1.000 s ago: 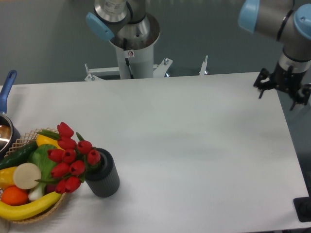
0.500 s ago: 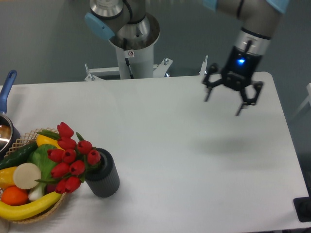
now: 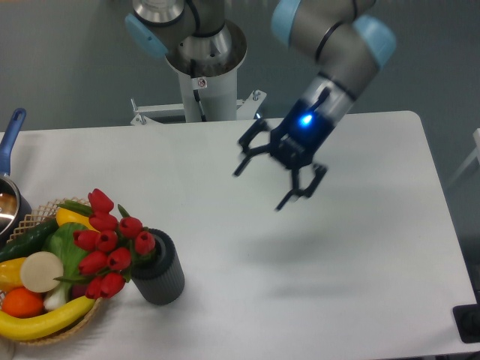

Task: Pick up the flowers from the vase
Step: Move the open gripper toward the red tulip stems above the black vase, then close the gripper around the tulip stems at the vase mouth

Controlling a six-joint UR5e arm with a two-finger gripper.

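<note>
The claw (image 3: 268, 186) has swung in from the table's right edge toward mid-table, fingers spread wide, empty. The flowers (image 3: 111, 244) lean from the vase (image 3: 160, 268) near the front-left corner, untouched; approach underway.

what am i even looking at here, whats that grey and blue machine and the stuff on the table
This is one robot arm seen by a fixed camera looking down at a white table. Its tip is a two-finger gripper, open and holding nothing, hanging above the table's middle. At the lower left stands a dark ribbed vase with red flowers leaning out of it. Beside it sits a wicker basket of vegetables and fruit, and a pot with a blue handle at the left edge.
</note>
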